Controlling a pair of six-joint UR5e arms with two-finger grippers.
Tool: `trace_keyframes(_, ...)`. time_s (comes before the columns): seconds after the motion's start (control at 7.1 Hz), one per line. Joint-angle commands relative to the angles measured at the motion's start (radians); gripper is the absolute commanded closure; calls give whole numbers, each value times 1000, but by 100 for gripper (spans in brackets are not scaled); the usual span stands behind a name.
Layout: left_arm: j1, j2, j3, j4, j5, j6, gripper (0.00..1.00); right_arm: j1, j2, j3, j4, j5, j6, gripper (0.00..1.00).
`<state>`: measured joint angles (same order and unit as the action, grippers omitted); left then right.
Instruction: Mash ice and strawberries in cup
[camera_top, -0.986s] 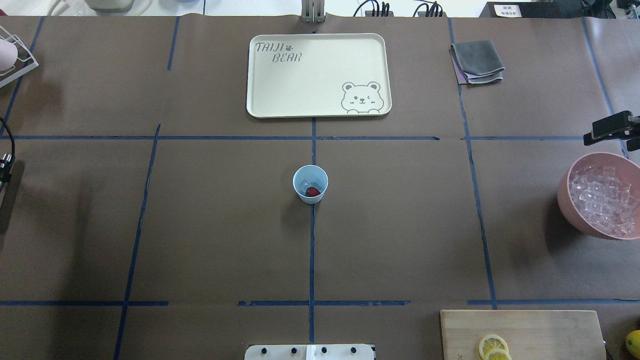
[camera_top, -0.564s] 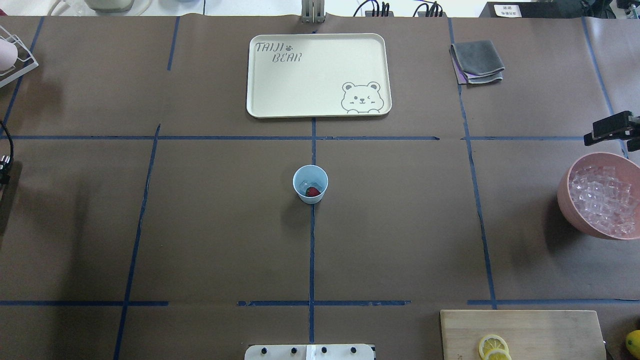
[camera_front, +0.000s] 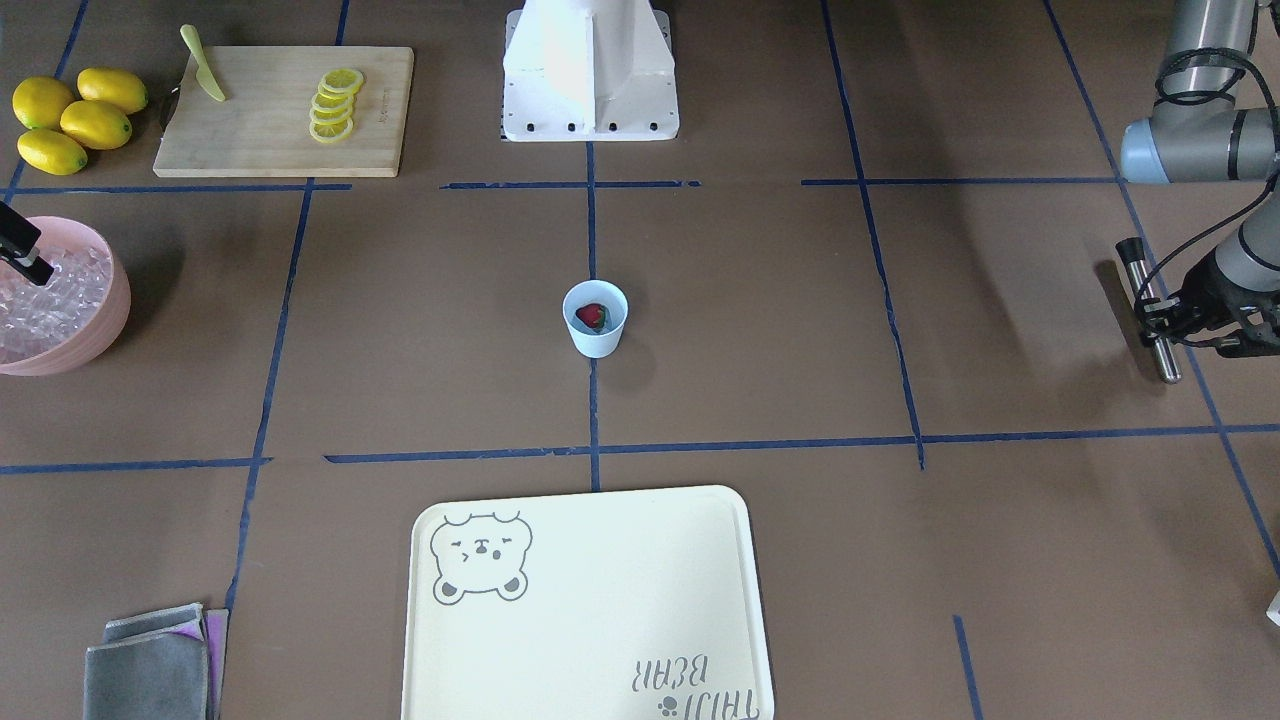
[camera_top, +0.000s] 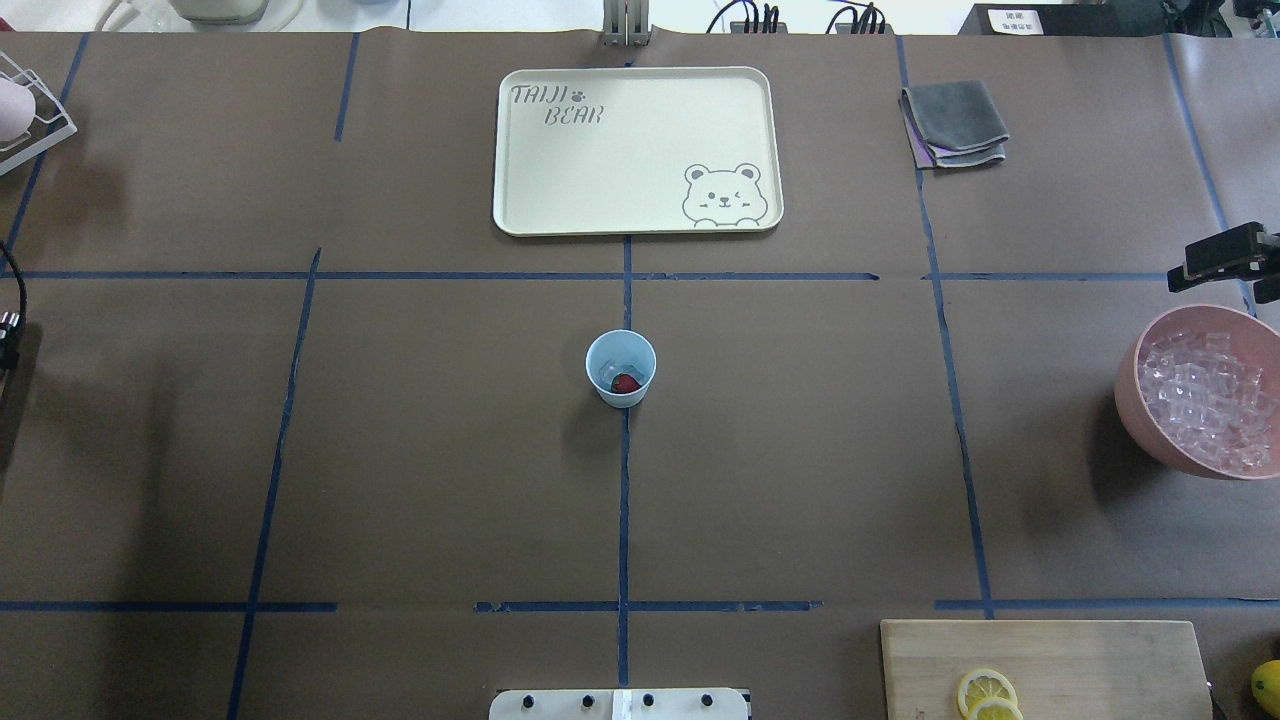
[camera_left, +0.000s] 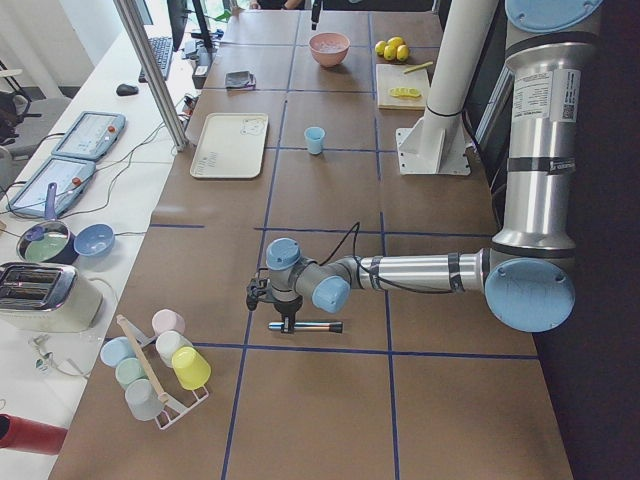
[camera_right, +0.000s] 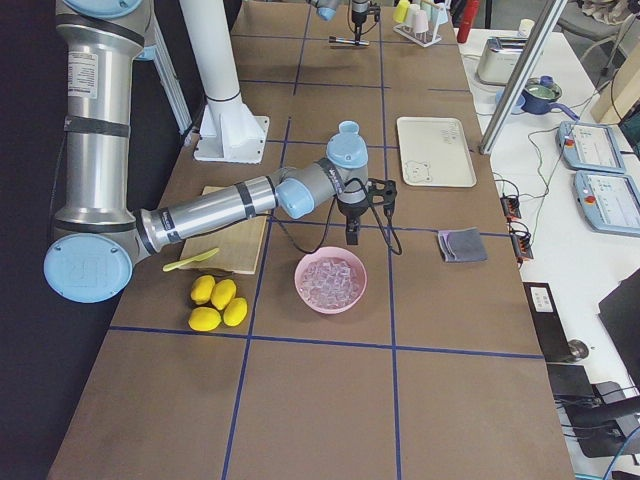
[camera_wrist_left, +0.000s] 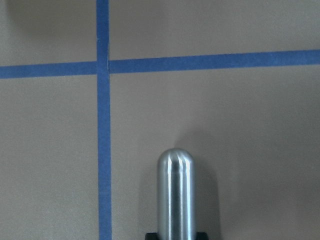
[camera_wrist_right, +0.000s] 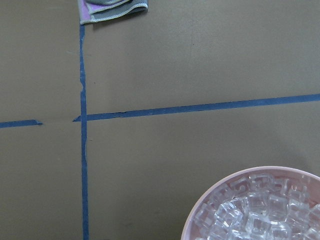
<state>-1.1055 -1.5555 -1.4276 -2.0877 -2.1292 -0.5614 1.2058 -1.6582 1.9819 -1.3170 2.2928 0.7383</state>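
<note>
The pale blue cup (camera_top: 621, 368) stands upright at the table's centre, and it also shows in the front view (camera_front: 595, 320). A red strawberry (camera_top: 626, 383) lies inside it, with faint clear ice (camera_top: 608, 372) beside it. My left gripper (camera_front: 1165, 322) is at the table's far left end, shut on a metal muddler (camera_front: 1148, 300) held level just above the table. Its rounded end shows in the left wrist view (camera_wrist_left: 175, 195). My right gripper (camera_top: 1175, 280) hangs above the far rim of the pink bowl (camera_top: 1130, 400). It is open.
The pink bowl holds many ice cubes (camera_wrist_right: 255, 210). A cream tray (camera_top: 637, 150) lies beyond the cup and a grey cloth (camera_top: 953, 123) at the far right. A cutting board (camera_front: 250, 120) with lemon slices, a knife and lemons (camera_front: 70, 120) is near the right arm. A cup rack (camera_left: 155, 365) stands at the left end.
The left arm's cable at the overhead view's left edge has slipped a little further out of frame. The cup and the right gripper have not moved.
</note>
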Motion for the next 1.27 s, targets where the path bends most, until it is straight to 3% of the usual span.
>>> trace_keyframes(0.0,1,0,1,0,0,2,21,0,0,0,-1,-1,1,0)
trace_keyframes(0.14,-1,0,-2,0,0,0,0,0,0,0,-1,-1,1,0)
trace_keyframes(0.28,-1,0,-10,0,0,-2,0,0,0,0,-1,0,1,0)
trace_keyframes(0.56,-69,0,-116,40,-14,6,0,3,-6,3,-1,0,-2,0)
trace_keyframes(0.85,-167,-8,-296,293,-134,117,0,20,-27,12,-10,0,-28,0)
trace_keyframes(0.99,-215,-11,-372,481,-136,288,0,58,-66,6,-14,0,-142,0)
trace_keyframes(1.13,-288,-14,-378,589,-140,452,0,101,-115,-3,-18,0,-258,0)
